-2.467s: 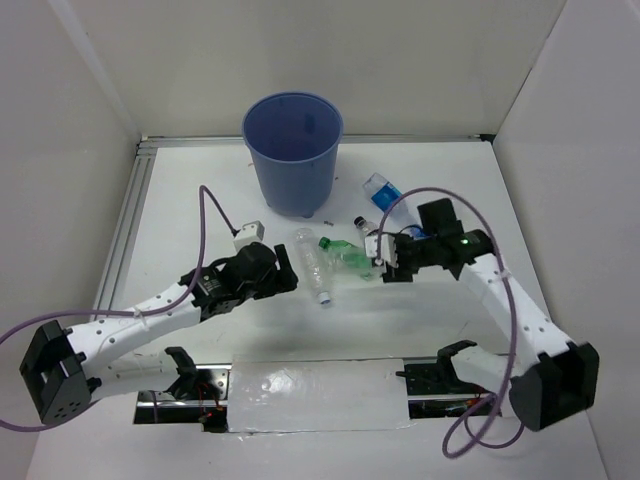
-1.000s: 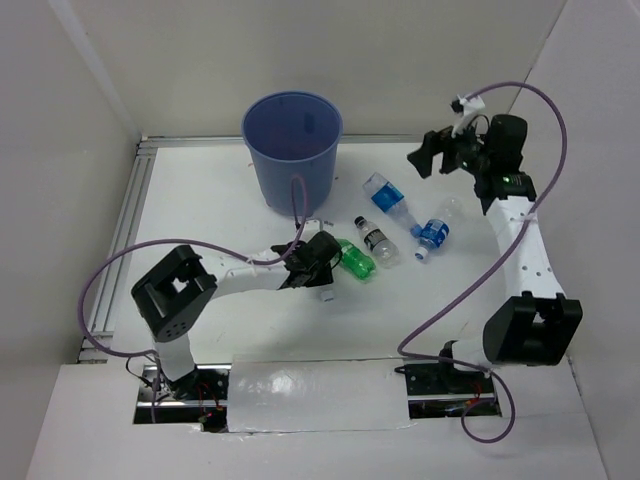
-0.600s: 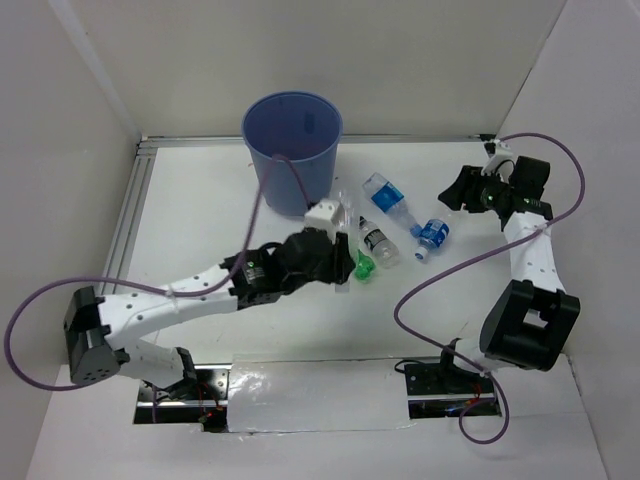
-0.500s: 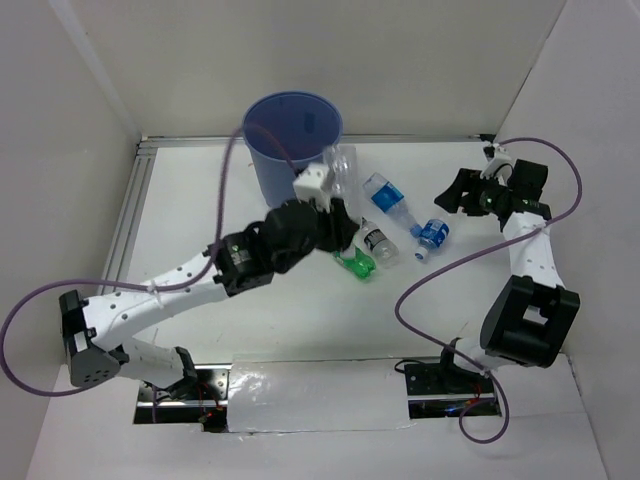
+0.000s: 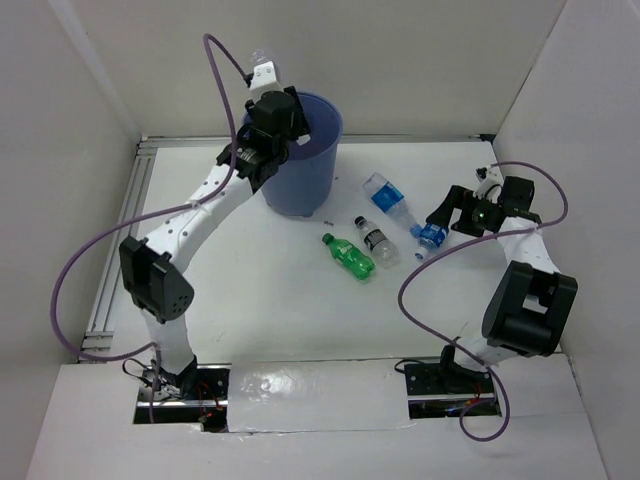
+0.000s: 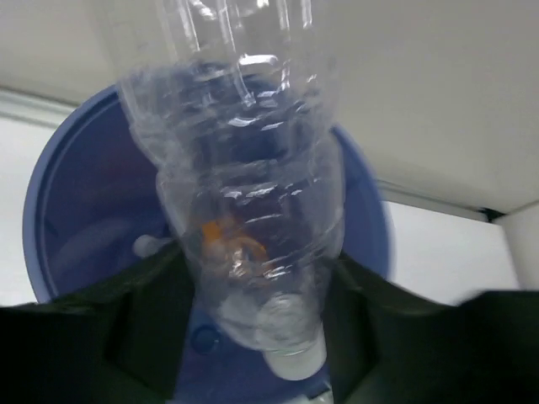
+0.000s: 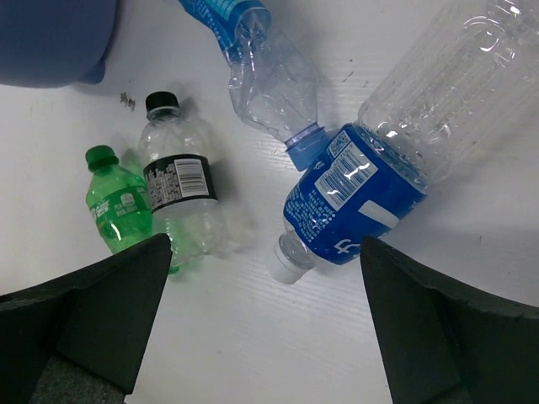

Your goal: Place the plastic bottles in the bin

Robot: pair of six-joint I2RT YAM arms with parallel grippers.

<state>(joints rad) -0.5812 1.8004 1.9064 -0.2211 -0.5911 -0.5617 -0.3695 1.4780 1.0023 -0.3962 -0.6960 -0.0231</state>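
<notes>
Clear bottle (image 6: pixel 244 185) being released over the bin (image 6: pixel 40 198)
Your left gripper (image 6: pixel 253 324) is letting go of it near the rim, so dropping now might bounce it out; right gripper (image 7: pixel 265 337) gapes wide, holding nothing.

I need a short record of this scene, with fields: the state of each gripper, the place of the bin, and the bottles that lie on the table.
left gripper: opening, letting go of the clear bottle, cap down over the bin
right gripper: open, holding nothing, above the blue-labelled bottle
bin: upright, at the far side of the table
bottles on the table: four, all lying down: green bottle, black-capped bottle, crumpled blue-capped bottle, blue-labelled bottle
</notes>
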